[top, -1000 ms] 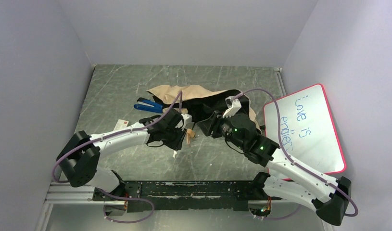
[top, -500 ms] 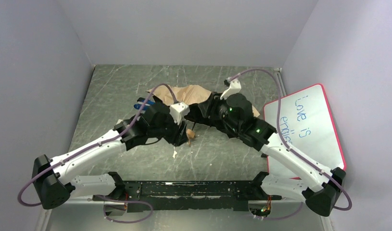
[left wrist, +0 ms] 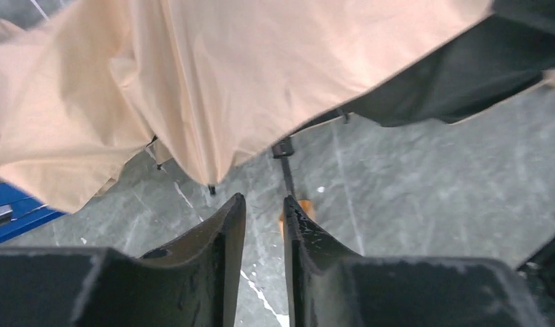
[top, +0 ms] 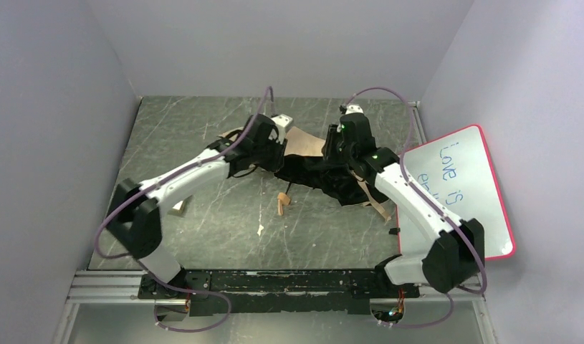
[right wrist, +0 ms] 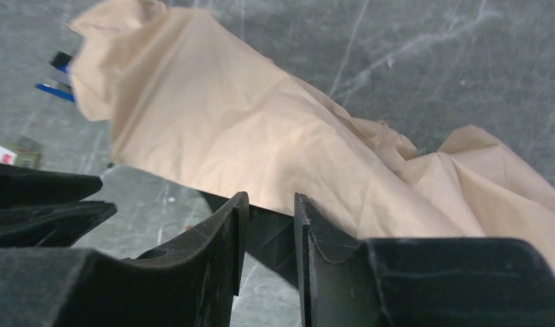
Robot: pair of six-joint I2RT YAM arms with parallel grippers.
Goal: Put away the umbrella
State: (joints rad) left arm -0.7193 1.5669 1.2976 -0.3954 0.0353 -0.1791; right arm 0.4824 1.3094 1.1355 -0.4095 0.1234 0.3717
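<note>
Surroundings: table [top: 195, 125], whiteboard [top: 464, 183], blue item [left wrist: 16, 212], small box [right wrist: 3, 154], paper scrap [top: 260, 230].
Table top is grey stone-patterned with pale scratches, enclosed by plain pale walls [top: 274, 43] on three sides. The whiteboard has a red-pink frame, sits tilted at the table's right edge and bears blue handwriting, "love is" legible. The blue item lies flat and is partly hidden, its kind unclear. The box is white and red. The white scrap lies on the bare surface toward the near edge.
</note>
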